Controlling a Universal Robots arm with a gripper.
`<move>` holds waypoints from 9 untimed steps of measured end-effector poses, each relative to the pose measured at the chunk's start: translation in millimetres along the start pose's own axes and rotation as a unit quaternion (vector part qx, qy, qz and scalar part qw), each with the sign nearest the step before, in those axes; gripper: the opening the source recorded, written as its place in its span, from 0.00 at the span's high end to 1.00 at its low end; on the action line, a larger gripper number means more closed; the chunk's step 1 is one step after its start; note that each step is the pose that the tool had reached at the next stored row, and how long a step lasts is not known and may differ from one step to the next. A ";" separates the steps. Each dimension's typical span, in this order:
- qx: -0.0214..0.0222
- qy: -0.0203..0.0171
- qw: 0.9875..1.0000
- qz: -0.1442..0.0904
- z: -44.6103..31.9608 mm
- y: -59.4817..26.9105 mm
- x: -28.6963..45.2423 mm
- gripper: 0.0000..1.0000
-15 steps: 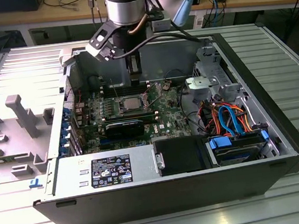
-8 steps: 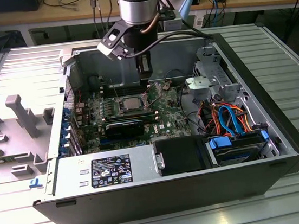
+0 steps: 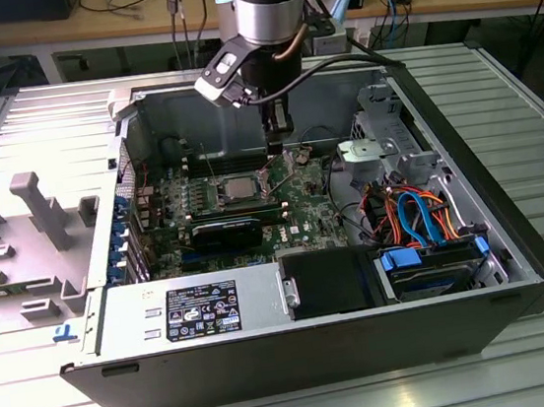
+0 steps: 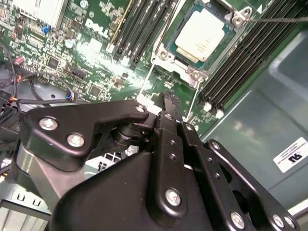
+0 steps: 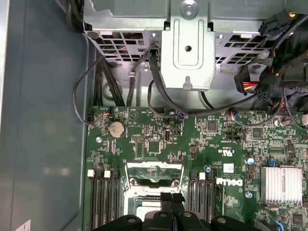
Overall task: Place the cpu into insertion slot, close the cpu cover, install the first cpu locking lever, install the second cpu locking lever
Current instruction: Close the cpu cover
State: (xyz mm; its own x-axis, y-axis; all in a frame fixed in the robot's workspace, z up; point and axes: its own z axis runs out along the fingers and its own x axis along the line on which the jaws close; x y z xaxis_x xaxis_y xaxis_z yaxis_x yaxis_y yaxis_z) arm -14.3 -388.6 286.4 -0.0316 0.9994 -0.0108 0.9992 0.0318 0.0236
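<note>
- The cpu (image 4: 201, 34) is lying flat in the insertion slot (image 5: 137, 195) with its metal top facing up. It is nearly square, so it is showing no clear long axis, and its edges are running parallel to the memory slots (image 4: 144, 29) flanking it on both sides.
- The cpu cover (image 4: 166, 52) appears to be swung open, up off the chip's raised top.
- A thin metal rod (image 4: 276, 19) is running out from one socket corner. I cannot tell whether it is latched.
- The gripper (image 3: 280, 141) is hanging upright over the board, just far and toward the exterior view's right of the socket. It is not touching the chip, and its fingers (image 5: 172, 198) are pressed together with nothing between them.
- Room: the socket is sitting mid-board inside the open computer case (image 3: 272, 362), with open space directly above it and the case's far wall standing close behind.
- A black module (image 3: 226, 234) is lying on the near side of the socket, and the power supply (image 3: 195, 307) is sitting nearer again.
- Toward the exterior view's right, the drive cage (image 3: 374, 146) and a bundle of orange and blue cables (image 3: 422, 215) are crowding that side.
- A finned heatsink (image 5: 281, 185) is standing on the board beyond one bank of memory slots.
</note>
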 end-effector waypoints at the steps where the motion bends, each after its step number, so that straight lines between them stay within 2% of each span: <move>1: 0.000 0.000 1.000 0.000 0.3 0.8 0.0 0.89; 9: 0.001 0.000 1.000 0.000 3.7 13.0 1.1 0.89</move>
State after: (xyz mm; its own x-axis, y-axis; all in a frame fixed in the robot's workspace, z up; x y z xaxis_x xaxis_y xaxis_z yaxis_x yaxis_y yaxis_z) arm -1.2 -387.1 283.0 -0.0316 0.9994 -0.0106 0.9993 0.0318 0.0217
